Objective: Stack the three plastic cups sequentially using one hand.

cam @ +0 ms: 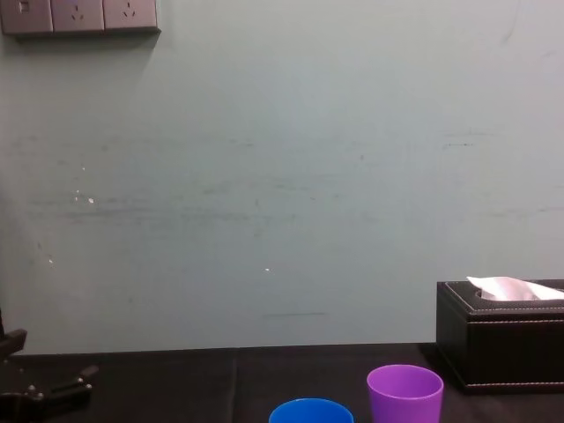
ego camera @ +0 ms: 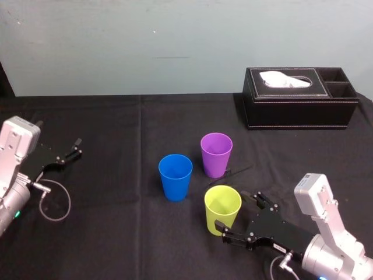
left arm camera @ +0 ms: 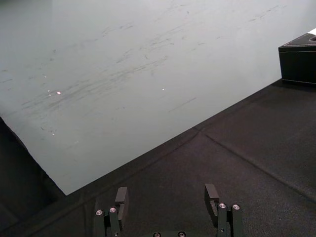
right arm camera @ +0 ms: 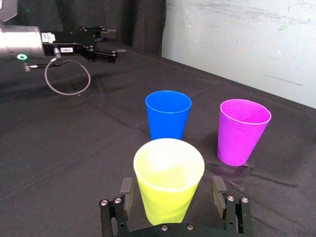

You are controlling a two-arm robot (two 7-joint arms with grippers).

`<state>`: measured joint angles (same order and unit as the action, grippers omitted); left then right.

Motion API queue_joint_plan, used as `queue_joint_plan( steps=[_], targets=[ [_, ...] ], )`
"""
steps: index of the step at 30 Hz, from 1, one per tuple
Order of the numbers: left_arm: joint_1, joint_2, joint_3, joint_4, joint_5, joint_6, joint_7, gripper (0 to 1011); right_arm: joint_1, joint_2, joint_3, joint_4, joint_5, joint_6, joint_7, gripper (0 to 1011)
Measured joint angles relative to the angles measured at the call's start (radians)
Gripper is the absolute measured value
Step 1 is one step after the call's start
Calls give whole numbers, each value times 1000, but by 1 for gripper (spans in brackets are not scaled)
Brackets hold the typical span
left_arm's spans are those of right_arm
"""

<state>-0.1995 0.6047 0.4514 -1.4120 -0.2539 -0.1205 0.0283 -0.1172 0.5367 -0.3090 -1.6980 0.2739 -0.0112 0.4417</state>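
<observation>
Fingers (right arm camera: 217, 189) of the right gripper (ego camera: 231, 210): spread, one on each side of the yellow-green cup (right arm camera: 169, 180), with a sliver of gap showing on both sides in the right wrist view. Nothing is grasped.

Yellow-green cup: upright on the bench (ego camera: 116, 233), mouth up, empty, sitting between the released fingers.

Blue cup (ego camera: 175, 177): upright, just beyond the yellow-green cup and to its left.

Purple cup (ego camera: 216, 154): upright, beyond the yellow-green cup, a little farther off than the blue one.

No cup is nested in another and no two touch.

Tissue box (ego camera: 298, 98): well beyond the yellow-green cup, to its right, and clear of the work.

Left gripper (ego camera: 74, 149): parked far to the left of the yellow-green cup, fingers apart, holding nothing.

Assessment: the step in hand is the first pick, at the approach stage, so stacking has not begun. The next move calls for closing squarely on the tapered wall without tipping the cup. It should then be lifted clear of the rims and lowered centred into a neighbouring cup, most likely the blue one.
</observation>
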Motion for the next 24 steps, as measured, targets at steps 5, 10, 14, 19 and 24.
queue_joint_plan(
  steps=[5, 10, 14, 19, 24],
  targets=[
    [0, 0, 0, 0, 0, 0, 0, 1010, 18, -15, -6, 21, 0, 7, -7, 1003],
    [0, 0, 0, 0, 0, 0, 0, 1010, 31, -24, -12, 36, 0, 11, -8, 1003],
    [0, 0, 0, 0, 0, 0, 0, 1010, 39, -30, -16, 44, -1, 12, -8, 1003],
    [0, 0, 0, 0, 0, 0, 0, 1010, 47, -36, -23, 49, -1, 12, -8, 1003],
    [0, 0, 0, 0, 0, 0, 0, 1010, 52, -39, -28, 49, -1, 13, -7, 1003]
  ],
)
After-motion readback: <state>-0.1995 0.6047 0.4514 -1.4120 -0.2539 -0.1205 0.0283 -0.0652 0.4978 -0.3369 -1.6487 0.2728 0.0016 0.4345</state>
